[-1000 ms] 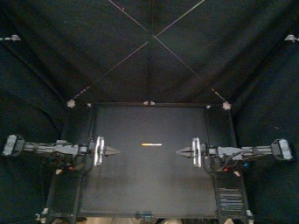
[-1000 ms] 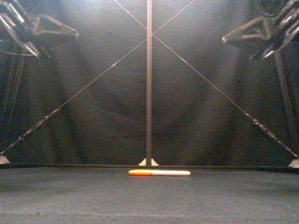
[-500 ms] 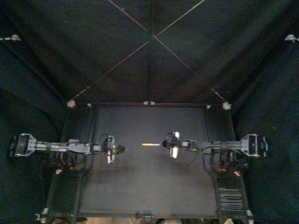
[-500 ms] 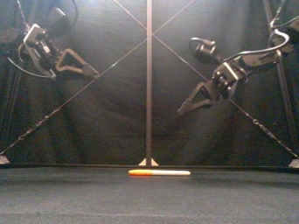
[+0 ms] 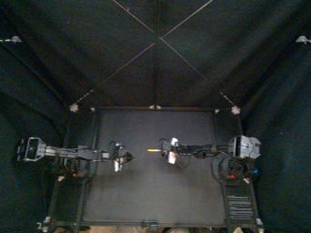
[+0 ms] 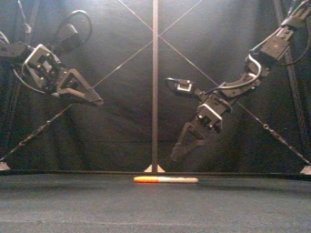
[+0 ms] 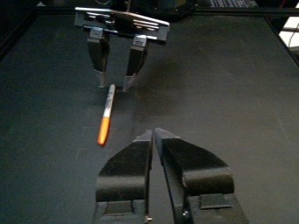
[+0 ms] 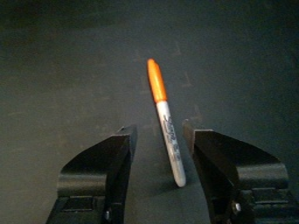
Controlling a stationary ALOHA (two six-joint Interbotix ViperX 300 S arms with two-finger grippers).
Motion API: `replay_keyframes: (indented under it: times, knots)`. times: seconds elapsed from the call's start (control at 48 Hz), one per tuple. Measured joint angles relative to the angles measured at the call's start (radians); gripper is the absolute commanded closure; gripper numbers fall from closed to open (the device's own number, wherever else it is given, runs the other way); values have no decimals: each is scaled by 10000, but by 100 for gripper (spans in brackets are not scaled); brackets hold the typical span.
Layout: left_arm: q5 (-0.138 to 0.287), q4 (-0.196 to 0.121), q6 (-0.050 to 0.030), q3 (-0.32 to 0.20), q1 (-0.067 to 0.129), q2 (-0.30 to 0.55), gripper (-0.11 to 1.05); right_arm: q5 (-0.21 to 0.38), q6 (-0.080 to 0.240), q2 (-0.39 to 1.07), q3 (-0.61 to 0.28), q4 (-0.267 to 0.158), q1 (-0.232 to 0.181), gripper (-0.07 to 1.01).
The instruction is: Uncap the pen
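Because the pen [image 6: 165, 180] lay flat and capped near the middle of the table [image 6: 73, 196], orange cap toward the left, neither arm touched it. Right claw [image 6: 180, 157] hung just above its white barrel, jaws apart and lined up astride it, likely to pinch and lift. Left claw [image 6: 97, 98] hovered higher, well apart, jaws together, on the cap's side.

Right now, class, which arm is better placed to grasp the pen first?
Likely the right. The right gripper hangs low over the orange-capped marker pen, jaws open, lined up with it; the left gripper is higher, farther off, jaws shut.
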Motion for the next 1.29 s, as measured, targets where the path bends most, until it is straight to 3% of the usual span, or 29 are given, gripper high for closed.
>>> replay_keyframes:
  times: [0.25, 0.583, 0.708, 0.938, 1.021, 1.292]
  knots:
    - [0, 15, 0, -46, 0, 92, 9, 491, -61, 353, -31, 138, -368, 12]
    - [0, 15, -15, -61, -15, 92, 8, 690, -15, 752, -31, 199, -460, 13]
    - [-15, 15, 0, -61, -15, 92, 8, 905, 0, 859, -46, 215, -430, 21]
    - [0, 0, -15, -169, 0, 92, 8, 1104, 0, 905, -107, 184, -199, 45]
    - [0, -15, -15, -230, 15, 92, 8, 1135, 0, 828, -123, 184, -169, 46]
    - [-15, -215, -61, -629, 31, 92, 8, 1227, -92, -445, -568, -31, 568, 46]
